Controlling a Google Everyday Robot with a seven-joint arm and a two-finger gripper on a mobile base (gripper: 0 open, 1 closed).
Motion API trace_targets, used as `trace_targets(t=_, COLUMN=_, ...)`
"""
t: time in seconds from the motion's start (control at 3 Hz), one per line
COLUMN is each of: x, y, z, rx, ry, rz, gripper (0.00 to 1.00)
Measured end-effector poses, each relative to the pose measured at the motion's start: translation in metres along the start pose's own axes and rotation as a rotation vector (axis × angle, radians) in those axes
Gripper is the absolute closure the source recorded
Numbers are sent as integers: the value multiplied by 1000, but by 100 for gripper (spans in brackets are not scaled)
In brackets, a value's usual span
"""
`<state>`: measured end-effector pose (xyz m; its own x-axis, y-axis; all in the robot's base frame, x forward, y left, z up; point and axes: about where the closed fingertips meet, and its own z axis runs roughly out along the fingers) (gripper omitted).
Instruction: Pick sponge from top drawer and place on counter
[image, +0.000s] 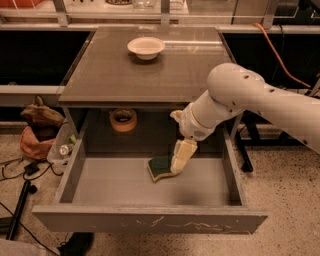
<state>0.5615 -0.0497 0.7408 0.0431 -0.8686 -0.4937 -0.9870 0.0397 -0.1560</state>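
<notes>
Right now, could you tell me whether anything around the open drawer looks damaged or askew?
The top drawer has pale scratches across its front panel. The sponge lies skewed to the drawer walls, with the gripper still short of it. The bowl sits upright on the counter; nothing is spilled.

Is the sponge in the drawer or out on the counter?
In: the sponge lies on the top drawer floor, gripper still short of it.
</notes>
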Motion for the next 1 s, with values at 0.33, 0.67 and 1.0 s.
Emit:
trace_targets(t=0.33, x=-3, y=3, z=39, rx=-65, ry=-54, rz=-8, gripper=0)
trace_targets(t=0.67, x=5, y=0, z=76, rx=-102, ry=-100, rz=-9, gripper=0)
trace_targets(t=1.0, x=14, y=-5, z=101, rx=-128, ry=-105, rz=-8, gripper=0)
